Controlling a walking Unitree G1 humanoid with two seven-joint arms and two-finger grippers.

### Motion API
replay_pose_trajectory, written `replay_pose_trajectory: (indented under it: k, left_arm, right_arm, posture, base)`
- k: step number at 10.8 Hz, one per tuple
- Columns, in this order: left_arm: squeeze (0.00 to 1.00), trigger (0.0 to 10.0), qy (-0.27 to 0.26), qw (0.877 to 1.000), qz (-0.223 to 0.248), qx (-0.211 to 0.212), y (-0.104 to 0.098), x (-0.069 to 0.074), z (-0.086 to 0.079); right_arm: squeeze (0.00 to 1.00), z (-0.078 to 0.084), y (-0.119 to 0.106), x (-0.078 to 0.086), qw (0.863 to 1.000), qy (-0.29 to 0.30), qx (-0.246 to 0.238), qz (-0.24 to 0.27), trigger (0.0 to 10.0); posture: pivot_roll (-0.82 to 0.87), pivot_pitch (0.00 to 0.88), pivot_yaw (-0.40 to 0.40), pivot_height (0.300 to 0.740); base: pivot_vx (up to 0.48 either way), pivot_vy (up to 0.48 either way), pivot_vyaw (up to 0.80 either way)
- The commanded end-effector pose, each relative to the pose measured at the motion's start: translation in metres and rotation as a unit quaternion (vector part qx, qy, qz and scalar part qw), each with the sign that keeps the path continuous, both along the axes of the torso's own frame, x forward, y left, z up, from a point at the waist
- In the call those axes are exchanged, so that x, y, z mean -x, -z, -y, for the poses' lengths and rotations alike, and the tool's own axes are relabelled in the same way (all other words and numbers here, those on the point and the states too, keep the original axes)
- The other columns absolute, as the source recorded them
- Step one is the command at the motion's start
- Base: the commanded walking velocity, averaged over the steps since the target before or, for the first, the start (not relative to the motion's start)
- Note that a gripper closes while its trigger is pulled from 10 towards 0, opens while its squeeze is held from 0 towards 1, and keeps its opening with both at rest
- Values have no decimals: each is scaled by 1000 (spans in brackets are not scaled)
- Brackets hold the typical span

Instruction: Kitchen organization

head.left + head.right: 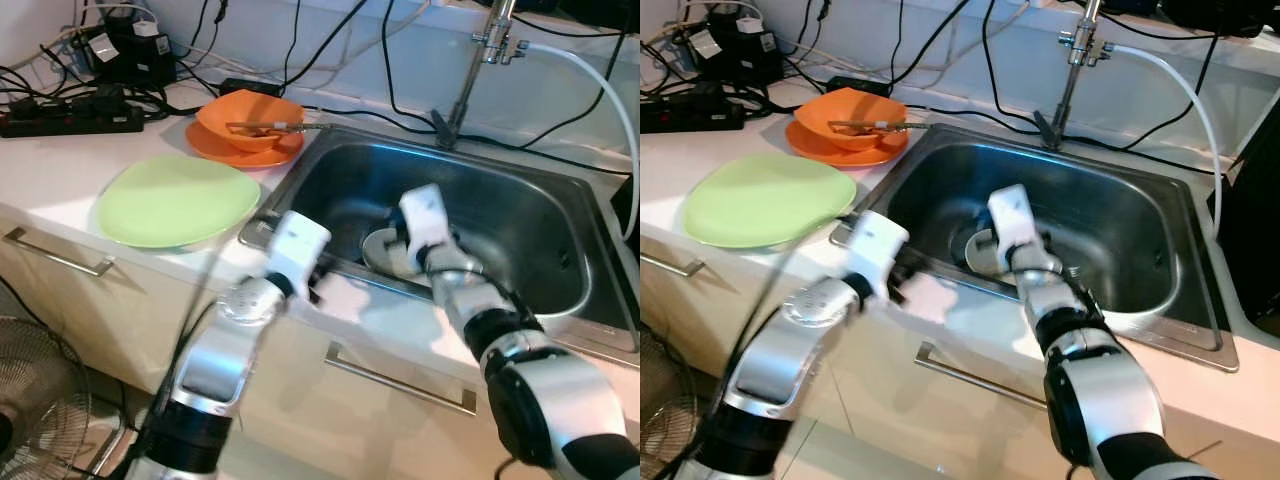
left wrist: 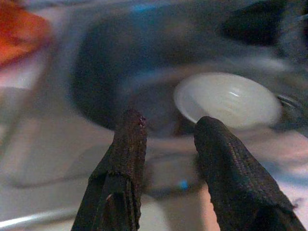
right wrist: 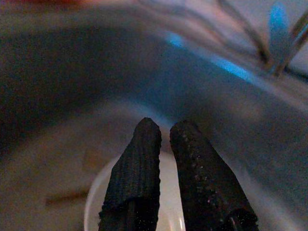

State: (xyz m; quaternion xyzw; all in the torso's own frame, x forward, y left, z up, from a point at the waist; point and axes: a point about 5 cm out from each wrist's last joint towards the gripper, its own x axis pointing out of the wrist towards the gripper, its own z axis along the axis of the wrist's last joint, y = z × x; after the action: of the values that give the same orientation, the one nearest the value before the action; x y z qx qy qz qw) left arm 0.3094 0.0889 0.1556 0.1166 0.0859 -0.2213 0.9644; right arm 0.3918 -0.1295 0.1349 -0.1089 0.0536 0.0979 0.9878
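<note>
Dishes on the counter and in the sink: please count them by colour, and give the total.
Green: 1, the green plate on the counter.
Orange: 2, the orange bowl on the orange plate.
White: 1, the white dish in the sink, under the right claw.
Total: 4.

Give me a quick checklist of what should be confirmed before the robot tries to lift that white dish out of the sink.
1. Right pincer over the round white dish in the stainless steel sink: ok.
2. Right pincer gripping the dish: not ok; its fingers are nearly together above it, holding nothing.
3. Left pincer free: ok, open and empty at the sink's front edge.
4. Landing spot: ok; the flat green plate on the counter is bare.
5. Orange bowl on its orange plate out of the way: ok.
6. Dish lying flat: cannot tell, views are blurred.
</note>
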Motion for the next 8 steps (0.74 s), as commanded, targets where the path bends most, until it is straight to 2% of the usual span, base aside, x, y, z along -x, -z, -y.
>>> replay_pose_trajectory:
  k: [1,3,4,6,8]
  left_arm:
    - [0,10000,-33,998,50,-26,-7,-5,-8]
    - [0,10000,-65,992,93,-47,-13,-7,-17]
    - [0,10000,-81,986,120,-78,-14,-8,-23]
    - [0,10000,-105,973,178,-105,-19,-5,-34]
    - [0,10000,-123,962,211,-122,-20,-3,-42]
  right_arm:
    - [0,0,-28,-7,997,-5,-41,68,10000]
    - [0,4,-45,-6,987,-1,-105,118,10000]
    - [0,4,-47,-3,982,-5,-137,131,10000]
    - [0,-1,-43,16,969,-31,-171,173,10000]
    - [0,3,-38,35,961,-40,-191,195,10000]
  posture:
    - [265,4,-81,740]
    - [262,7,-81,740]
    - [245,9,-74,740]
    - [236,14,-72,740]
    - [224,16,-68,740]
  base:
    - [0,0,0]
    - [0,0,0]
    - [0,0,0]
    - [0,0,0]
    - [0,0,0]
